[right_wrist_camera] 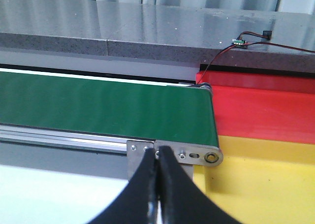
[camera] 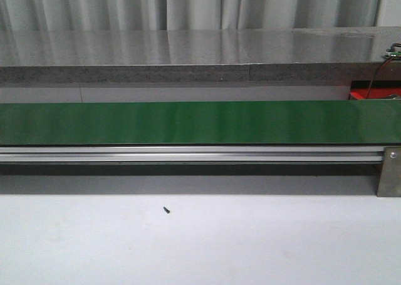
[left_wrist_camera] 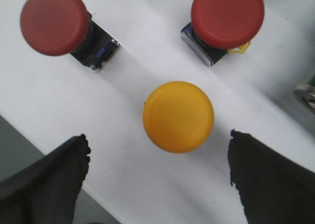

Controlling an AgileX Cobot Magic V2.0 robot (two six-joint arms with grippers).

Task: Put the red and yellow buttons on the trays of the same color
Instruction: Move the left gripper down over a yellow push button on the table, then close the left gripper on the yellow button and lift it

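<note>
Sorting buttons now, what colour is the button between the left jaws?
Yellow button, clearest in the left wrist view.

Pale pleated curtain (camera: 188, 6) at twelve o'clock, grey speckled stone counter (camera: 188, 53) below, glossy with reflected light

The white table (camera: 250, 247) carries a green conveyor belt (camera: 188, 122) running along its far edge. A small dark screw (camera: 166, 210) lies on the open surface, near the middle. Elsewhere on the white top sit two red buttons (left_wrist_camera: 55, 21) and a yellow button (left_wrist_camera: 178, 116).
</note>
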